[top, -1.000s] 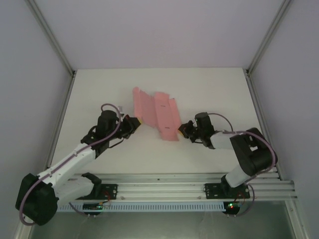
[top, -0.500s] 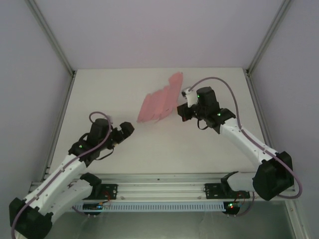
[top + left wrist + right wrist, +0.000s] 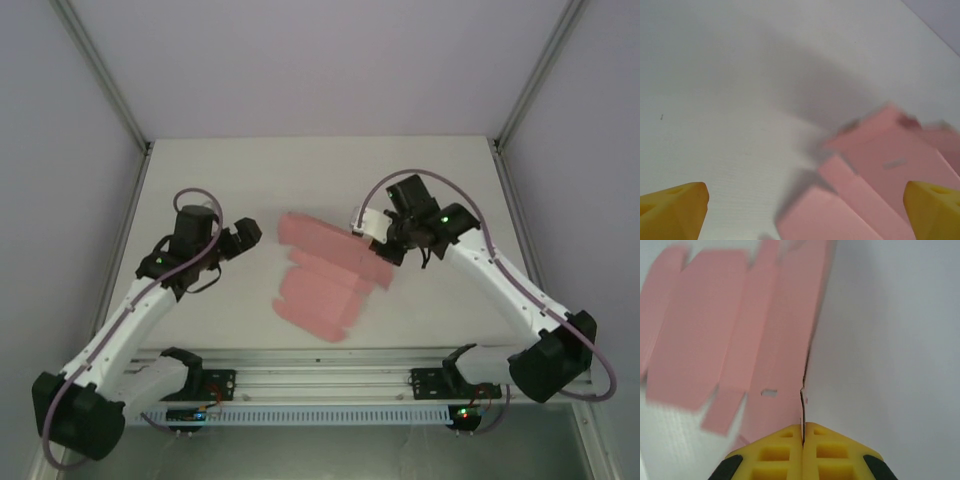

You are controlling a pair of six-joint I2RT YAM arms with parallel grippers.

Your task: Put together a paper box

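Salmon-pink card, one item: the box (image 3: 318, 290), a flat die-cut sheet with flaps and fold lines, not yet folded into any shape. Position: mid-counter, spread from the right end effector (image 3: 373, 238) toward the near rail, blurred in the top view. The shadow under it in the left wrist view suggests that it is at least partly off the counter (image 3: 200, 180); whether its near end touches cannot be told. Change noted: a second ago the sheet sat further back between the two arms. Half a second ago the right arm had swept it up off the counter. Now it has swung round and come nearer, with its long side turned toward the front. Right end effector: clenched on the sheet's right edge, its yellow fingers (image 3: 775, 450) pressed together with the card edge-on between them in its wrist view. Left end effector (image 3: 247, 232): released, its two fingers spread wide apart with nothing between them. It has pulled away from the sheet's left edge and now stands just beside the far left corner, apart from the card. Meaning for the task, as a judgement: the sheet is being repositioned single-handed, assembly has barely begun, and the free left arm looks placed to take a flap next.
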